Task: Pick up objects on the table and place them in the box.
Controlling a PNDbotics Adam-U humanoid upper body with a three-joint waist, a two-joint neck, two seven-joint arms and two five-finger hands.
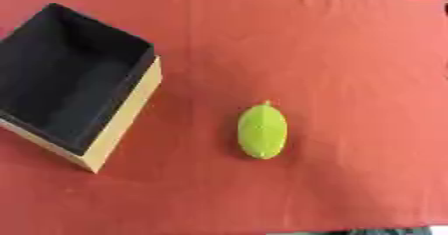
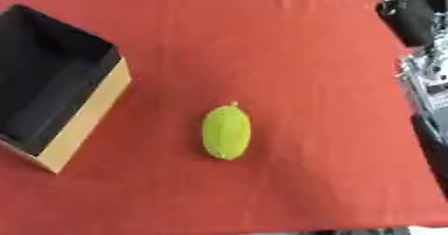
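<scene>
No readable txt, labels or nos. on anything in either view.

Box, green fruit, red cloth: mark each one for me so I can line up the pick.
box (image 1: 122, 116), left eye view, on its tan outer side wall.
green fruit (image 1: 262, 131), left eye view, on the middle of its body.
red cloth (image 1: 350, 54), left eye view, on a bare patch right of the fruit.

Of the robot's own body nothing can be made out for certain: at the upper right edge of the right eye view sits a bulky black shape (image 2: 411, 16), with silver-grey bits (image 2: 427, 74) below it, perhaps an arm
</scene>
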